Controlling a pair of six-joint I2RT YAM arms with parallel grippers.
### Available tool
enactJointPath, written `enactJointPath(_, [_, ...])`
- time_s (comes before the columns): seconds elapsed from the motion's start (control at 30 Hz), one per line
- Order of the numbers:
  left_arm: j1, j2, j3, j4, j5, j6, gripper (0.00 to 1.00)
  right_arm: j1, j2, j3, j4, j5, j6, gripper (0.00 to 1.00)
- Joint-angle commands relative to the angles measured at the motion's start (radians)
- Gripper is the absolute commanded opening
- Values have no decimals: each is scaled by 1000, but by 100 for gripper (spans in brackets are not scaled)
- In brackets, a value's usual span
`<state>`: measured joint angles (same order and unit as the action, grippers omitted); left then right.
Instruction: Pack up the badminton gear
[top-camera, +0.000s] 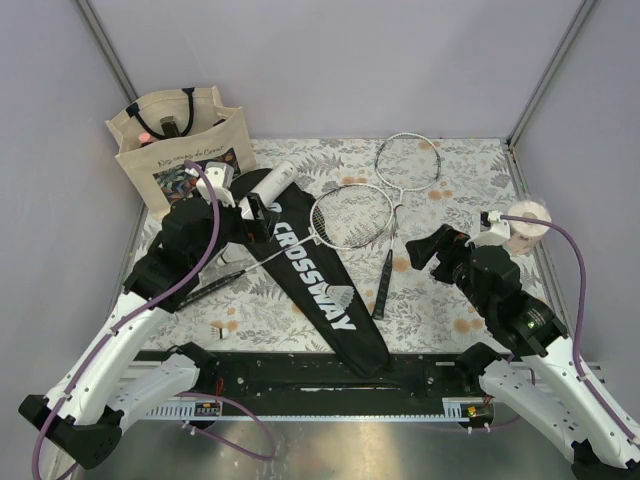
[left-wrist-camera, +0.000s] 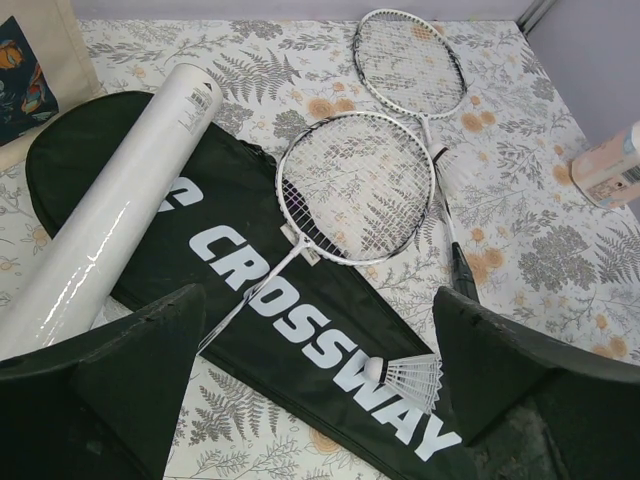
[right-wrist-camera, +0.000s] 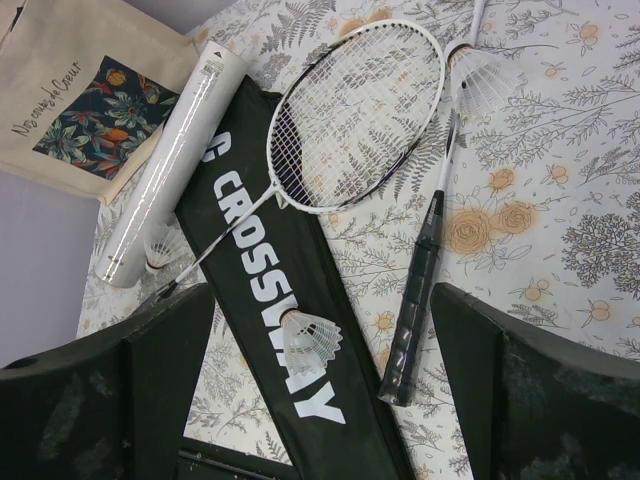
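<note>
**Both end effectors wide, nothing held**

Left end effector (left-wrist-camera: 318, 293): jaws spread wide and empty, hovering over the black CROSSWAY cover (left-wrist-camera: 150, 230), which lies flat on the table (left-wrist-camera: 560, 270).
- White tube (left-wrist-camera: 120, 210): ahead-left, resting on the cover.
- Near racket (left-wrist-camera: 355, 185): straight ahead, head overlapping the cover's edge.
- Far racket (left-wrist-camera: 410, 65): beyond the near one.
- Shuttlecock (left-wrist-camera: 410, 378): on the cover, beside the right finger.

Right end effector (right-wrist-camera: 320, 290): wide and empty. The far racket's dark grip (right-wrist-camera: 415, 300) lies just inside its right finger.
</note>
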<state>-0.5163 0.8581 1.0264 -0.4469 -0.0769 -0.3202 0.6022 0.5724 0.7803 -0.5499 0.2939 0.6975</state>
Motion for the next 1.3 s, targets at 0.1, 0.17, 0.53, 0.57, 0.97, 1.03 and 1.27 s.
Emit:
enactJointPath(0.1, [-4, 5, 24, 40, -89, 36, 99, 5, -9, 8, 54, -24, -19, 99])
enactJointPath(0.17, [-4, 22, 24, 33, -128, 56, 99, 5, -20, -4, 73, -44, -35, 99])
enactJointPath(0.53, [156, 470, 386, -271, -236, 269, 99, 5, -150, -122, 182, -156, -7, 99])
enactJointPath(0.57, [163, 505, 399, -271, -210, 305, 99, 7, -170, -133, 194, -168, -4, 99])
enactJointPath(0.97, [168, 973, 557, -305, -129, 572, 97, 7, -278, -199, 246, -291, -24, 99])
enactJointPath(1.03, [167, 1016, 573, -303, -136, 583, 97, 7, -290, -202, 229, -291, -24, 99])
enactJointPath(1.27, [180, 1075, 584, -273, -205, 595, 97, 7, -345, -220, 219, -291, -23, 99])
